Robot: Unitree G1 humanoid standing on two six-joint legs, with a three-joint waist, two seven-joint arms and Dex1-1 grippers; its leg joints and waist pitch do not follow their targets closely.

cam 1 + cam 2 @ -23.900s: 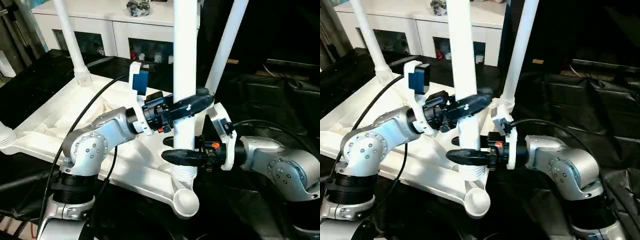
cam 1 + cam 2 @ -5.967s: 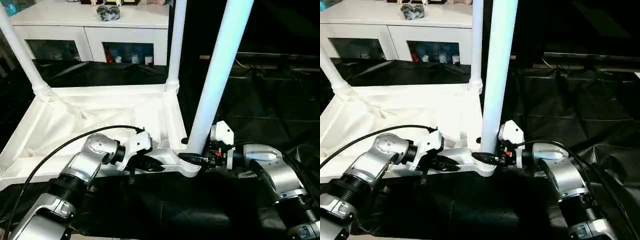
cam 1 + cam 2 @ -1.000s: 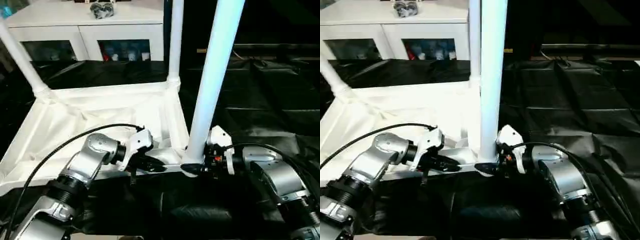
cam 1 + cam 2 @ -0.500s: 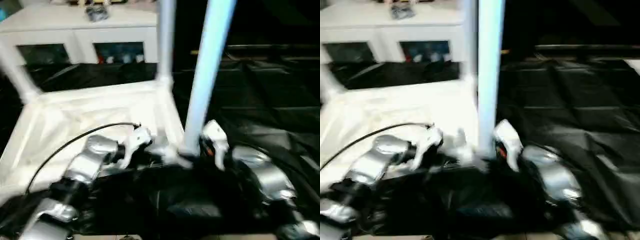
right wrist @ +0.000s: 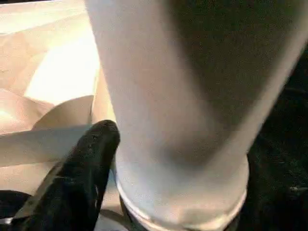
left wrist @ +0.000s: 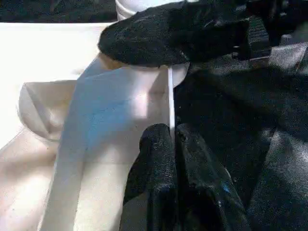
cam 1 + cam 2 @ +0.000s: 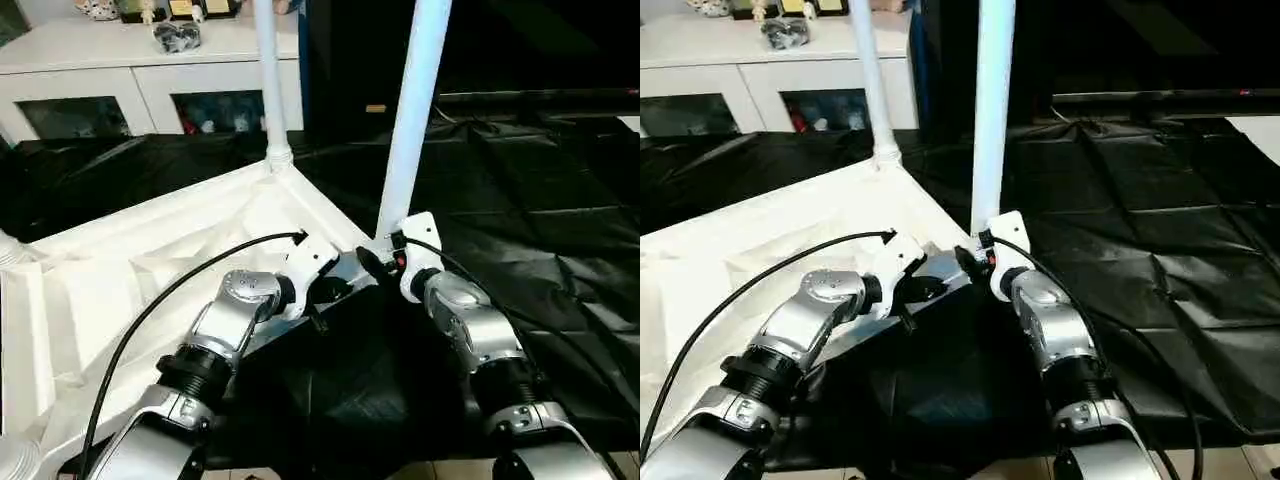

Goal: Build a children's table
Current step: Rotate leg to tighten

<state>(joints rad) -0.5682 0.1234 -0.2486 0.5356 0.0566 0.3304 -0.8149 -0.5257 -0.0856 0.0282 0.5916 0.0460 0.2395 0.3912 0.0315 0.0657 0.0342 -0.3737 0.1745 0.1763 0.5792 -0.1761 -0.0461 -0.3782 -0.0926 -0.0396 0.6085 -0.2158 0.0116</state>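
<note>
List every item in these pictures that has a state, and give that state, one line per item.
tabletop: upside down, ribbed underside up
near leg: upright in its corner socket
far leg: upright in its corner socket
left gripper: shut on the tabletop's rim
right gripper: around the near leg's base
cabinet: doors closed

White tabletop [image 7: 120, 290] upside down, legs [image 7: 412, 110] upright.

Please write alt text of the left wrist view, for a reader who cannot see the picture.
The left pincer, its two black fingers shut, pinches the thin white rim of the upside-down tabletop. Just beyond, a black finger of the right pincer lies across the base of a white leg, with black cloth beside the tabletop.
</note>
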